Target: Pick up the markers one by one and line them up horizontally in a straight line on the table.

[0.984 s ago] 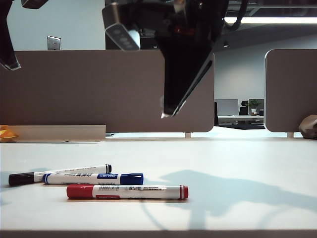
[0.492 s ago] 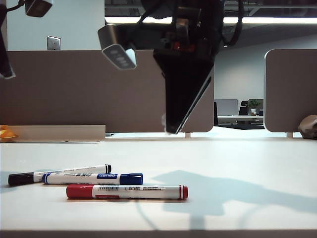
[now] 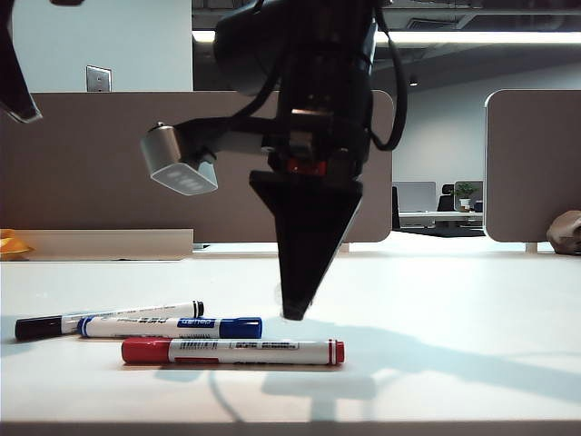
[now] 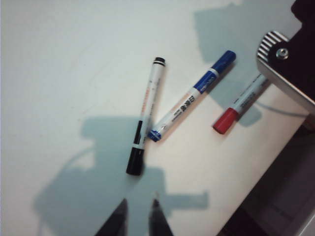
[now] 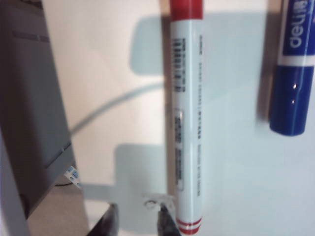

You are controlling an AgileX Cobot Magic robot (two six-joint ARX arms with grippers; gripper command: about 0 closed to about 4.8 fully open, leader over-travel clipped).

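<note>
Three markers lie on the table (image 3: 454,300) at the front left: a black-capped one (image 3: 109,318), a blue-capped one (image 3: 172,327) and, nearest the front, a red-capped one (image 3: 234,351). My right gripper (image 3: 292,313) points down just above the table in front of the red marker's tail end. In the right wrist view the right gripper (image 5: 138,216) is open and holds nothing. The red marker (image 5: 186,113) lies just outside one finger, the blue cap (image 5: 295,73) farther off. My left gripper (image 4: 139,211) is nearly closed and empty, high above the black marker (image 4: 145,115). In the exterior view the left gripper (image 3: 18,100) hangs at the upper left.
Grey-brown divider panels (image 3: 136,163) stand behind the table, with a second one (image 3: 531,163) at the right. The table's front edge (image 3: 290,425) runs close below the red marker. The right arm's camera box (image 3: 180,168) juts out to the left of the right gripper.
My right gripper has come down from high above the table to just in front of the red marker's tail end, and its jaws have parted a little. The markers have not moved.
</note>
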